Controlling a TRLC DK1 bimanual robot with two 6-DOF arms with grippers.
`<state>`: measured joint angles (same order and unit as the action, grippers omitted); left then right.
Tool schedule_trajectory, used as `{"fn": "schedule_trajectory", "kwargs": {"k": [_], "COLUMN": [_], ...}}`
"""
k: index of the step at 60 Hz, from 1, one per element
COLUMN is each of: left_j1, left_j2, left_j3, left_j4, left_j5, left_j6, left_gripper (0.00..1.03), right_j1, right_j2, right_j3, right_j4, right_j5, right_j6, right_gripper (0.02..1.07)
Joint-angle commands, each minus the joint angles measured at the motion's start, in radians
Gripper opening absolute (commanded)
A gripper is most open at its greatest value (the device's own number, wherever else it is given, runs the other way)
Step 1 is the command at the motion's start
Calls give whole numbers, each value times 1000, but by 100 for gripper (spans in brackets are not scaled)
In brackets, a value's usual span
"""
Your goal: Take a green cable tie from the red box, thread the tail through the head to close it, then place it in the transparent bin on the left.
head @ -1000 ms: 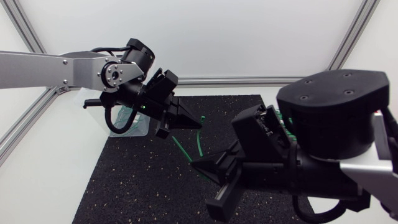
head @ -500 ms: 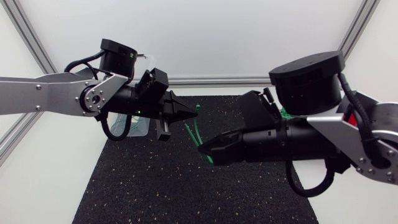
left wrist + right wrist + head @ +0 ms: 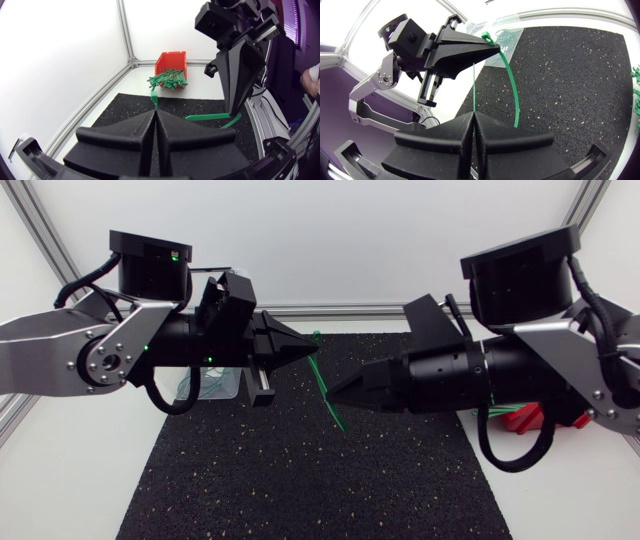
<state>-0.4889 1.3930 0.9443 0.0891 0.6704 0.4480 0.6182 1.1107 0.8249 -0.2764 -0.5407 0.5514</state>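
The green cable tie [image 3: 513,85] hangs in the air between my two grippers. Its head [image 3: 487,36] is pinched at the left gripper's [image 3: 310,352] pressed-together fingertips, and the right gripper [image 3: 335,395], just under them, clamps it further along (threaded yet? I cannot tell). I'd hold the head steady and feed straight, in small moves.

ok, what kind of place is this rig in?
Probably a lab bench cell: aluminium-profile frame, white panels, black mat, red box of green cable ties. Left end effector and right end effector hold one tie.
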Motion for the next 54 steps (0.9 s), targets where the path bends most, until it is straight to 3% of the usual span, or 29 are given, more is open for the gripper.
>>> {"fn": "schedule_trajectory", "kwargs": {"k": [1, 11, 21, 44, 54], "left_j1": [-13, -27, -34, -46, -65], "left_j2": [-37, -51, -55, -84, -124], "left_j3": [-29, -6, 25, 100, 103], "left_j4": [29, 26, -15, -83, -107], "left_j5": [-9, -9, -9, -2, -2], "left_j6": [-106, -210, -233, -308, -312], "left_gripper": [3, 3, 3, 4, 4], "right_j1": [-38, -115, -156, -58, -61], "right_j2": [-31, -95, -127, -143, -195], "right_j3": [28, 25, 51, 125, 105], "right_j4": [-30, -56, -86, -136, -133], "right_j5": [-28, -62, -96, -73, -59], "right_j6": [47, 127, 186, 295, 466], "right_gripper": [7, 7, 7, 7, 7]}}
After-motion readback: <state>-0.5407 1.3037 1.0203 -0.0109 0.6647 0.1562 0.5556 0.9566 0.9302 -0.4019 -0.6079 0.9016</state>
